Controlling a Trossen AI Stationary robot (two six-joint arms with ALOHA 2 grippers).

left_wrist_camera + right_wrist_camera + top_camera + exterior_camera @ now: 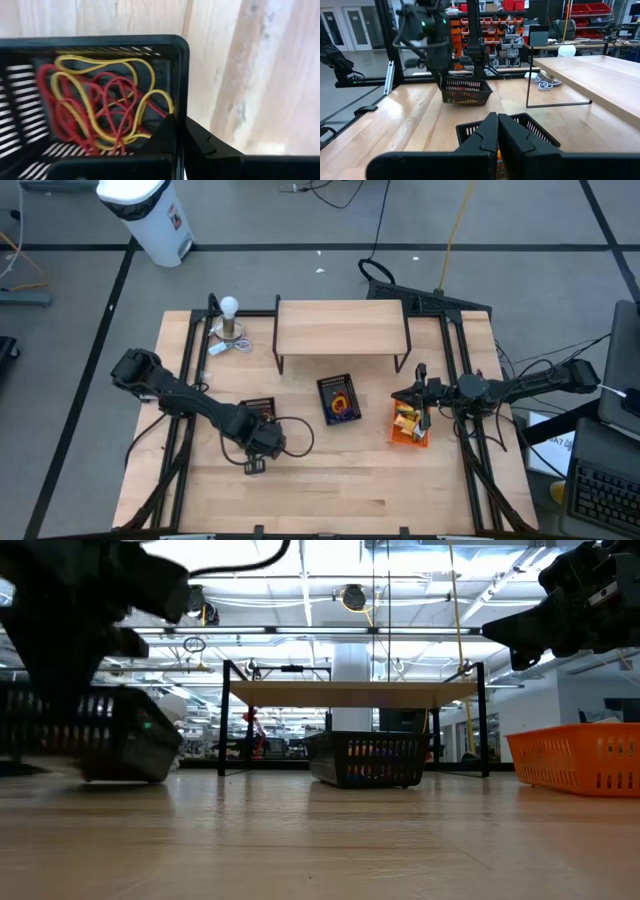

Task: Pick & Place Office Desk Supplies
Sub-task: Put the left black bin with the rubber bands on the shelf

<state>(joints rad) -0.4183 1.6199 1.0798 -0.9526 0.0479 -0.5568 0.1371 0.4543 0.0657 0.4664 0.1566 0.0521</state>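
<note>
Elastic loops (95, 107) in red and yellow are lying tangled inside a small black basket (258, 408) near the desk's (330, 480) left edge, so sorting is looking partly done. The tangle is showing no single long axis or heading; the strands are curling every way. The left claw (181, 131) is gripping this basket's rim at a corner, fingers pressed together on the wall. A second black basket (337, 398) at mid-desk is holding coloured items, and an orange basket (409, 425) towards the right edge is holding yellow pieces. The right claw (497, 131) is hovering over the orange basket, fingers pressed together, pinching nothing visible. No loose supplies are showing on the bare wood
</note>
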